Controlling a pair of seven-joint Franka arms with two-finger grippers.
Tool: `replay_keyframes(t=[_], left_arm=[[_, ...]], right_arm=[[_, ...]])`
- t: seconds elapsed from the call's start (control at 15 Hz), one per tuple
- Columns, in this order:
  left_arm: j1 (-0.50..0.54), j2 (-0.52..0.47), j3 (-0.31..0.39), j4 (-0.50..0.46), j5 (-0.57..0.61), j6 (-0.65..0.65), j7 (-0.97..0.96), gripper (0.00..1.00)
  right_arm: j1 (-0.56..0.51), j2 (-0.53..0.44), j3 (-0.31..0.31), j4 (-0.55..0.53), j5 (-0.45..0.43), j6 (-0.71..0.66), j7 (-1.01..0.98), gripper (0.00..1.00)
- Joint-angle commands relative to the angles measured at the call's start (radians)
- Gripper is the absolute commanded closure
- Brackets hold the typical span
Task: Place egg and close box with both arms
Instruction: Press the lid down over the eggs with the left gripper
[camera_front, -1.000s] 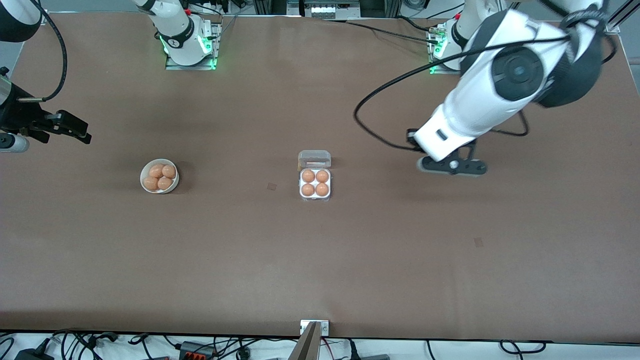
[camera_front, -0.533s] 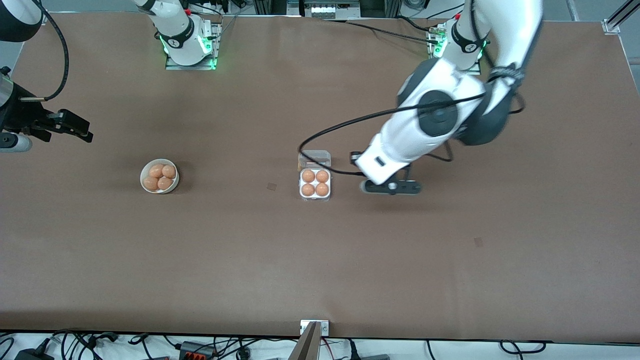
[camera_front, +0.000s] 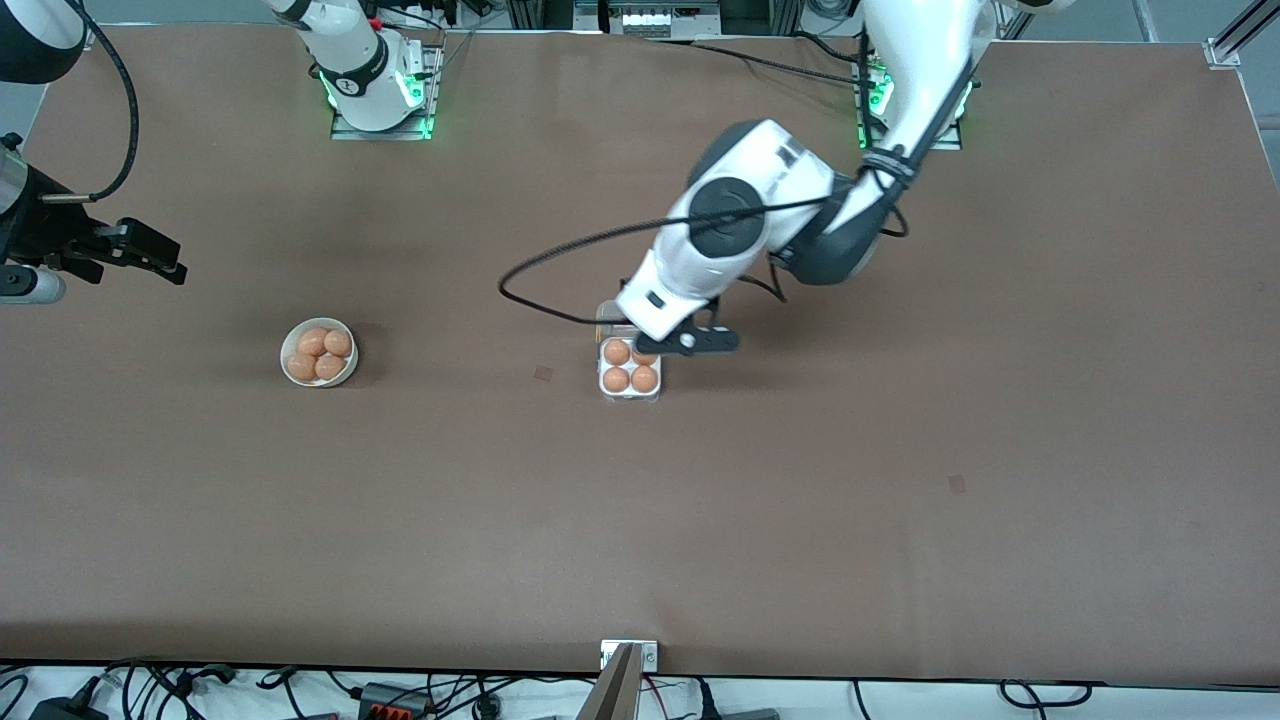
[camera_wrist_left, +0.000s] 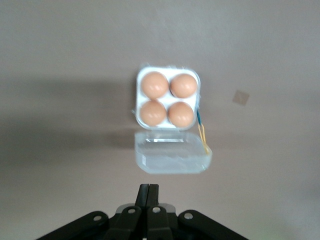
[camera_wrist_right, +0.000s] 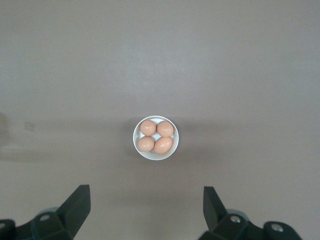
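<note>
Table (camera_front: 900, 520): flat matte brown sheet, two small darker square marks on it.

Box (camera_front: 630, 380): small square carton, whitish four-cup tray with rounded corners, hinged clear lid (camera_wrist_left: 172, 156) lying open flat on the table, on the side toward the arm bases. All four cups filled. Eggs (camera_wrist_left: 167, 99) smooth, oval, orange-brown, alike in tone. Thin yellow and blue strands run along one edge of the tray to the lid. No readable label on the box.

Bowl (camera_front: 345, 372): round, white, glossy, four more eggs inside; well apart from the box, toward the right arm's end of the table.

Left claw (camera_front: 668, 338): black, hanging over the open lid and the tray's edge; in the left wrist view its fingers (camera_wrist_left: 148, 192) are pressed together, nothing between them.

Right claw (camera_wrist_right: 146, 205): waiting high over the table with the bowl below it, fingers spread wide, holding nothing
</note>
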Motion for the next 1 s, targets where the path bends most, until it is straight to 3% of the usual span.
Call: replay_keyframes(t=[0.0, 0.2, 0.93], left_arm=[[-0.058, 0.036, 0.012, 0.008, 0.027, 0.009, -0.012, 1.0], [-0.115, 0.054, 0.01, 0.0, 0.069, 0.015, -0.043, 1.0], [-0.117, 0.162, 0.019, 0.001, 0.173, 0.07, -0.023, 1.0]], right_arm=[[-0.009, -0.013, 0.009, 0.002, -0.008, -0.014, -0.017, 0.0], [-0.007, -0.012, 0.009, 0.002, -0.008, -0.014, -0.017, 0.0], [-0.042, -0.013, 0.036, 0.002, -0.006, -0.016, -0.017, 0.0]])
